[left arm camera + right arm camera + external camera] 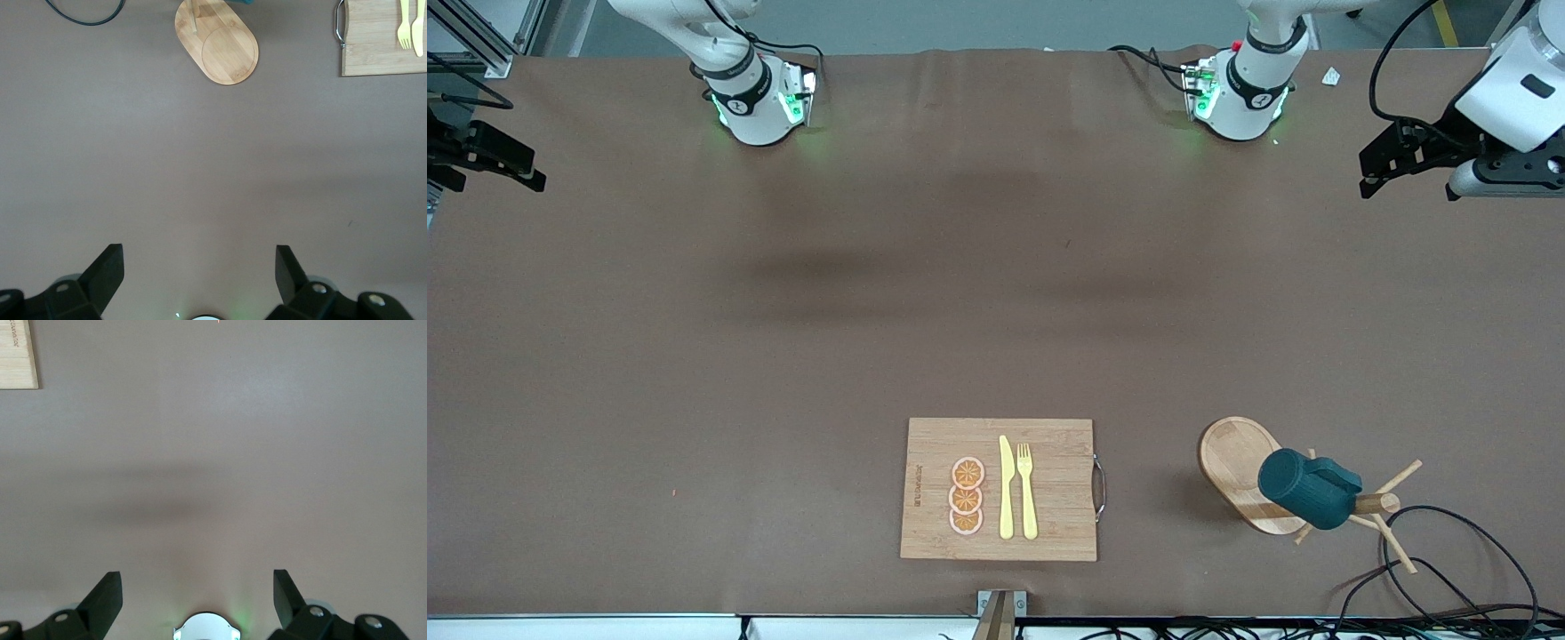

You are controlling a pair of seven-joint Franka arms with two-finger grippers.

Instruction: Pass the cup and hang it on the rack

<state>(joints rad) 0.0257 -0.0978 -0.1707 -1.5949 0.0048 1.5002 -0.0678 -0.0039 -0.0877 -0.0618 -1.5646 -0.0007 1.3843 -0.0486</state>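
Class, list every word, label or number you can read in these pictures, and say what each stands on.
Cutting board: a burnt-in brand mark along the edge toward the right arm's end, too small to read.
Arm bases: a small round logo on each black band, not readable.
Nothing else carries text.

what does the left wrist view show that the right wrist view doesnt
Only the left wrist view shows the rack with its oval base and the foot of its post, a sliver of the cup at the frame's edge, the cutting board's metal handle, the yellow fork and knife, and a black cable. Only the right wrist view shows the board's plain corner with printed lettering. Both show bare brown table, part of the cutting board, and their own open gripper, left gripper and right gripper, empty.
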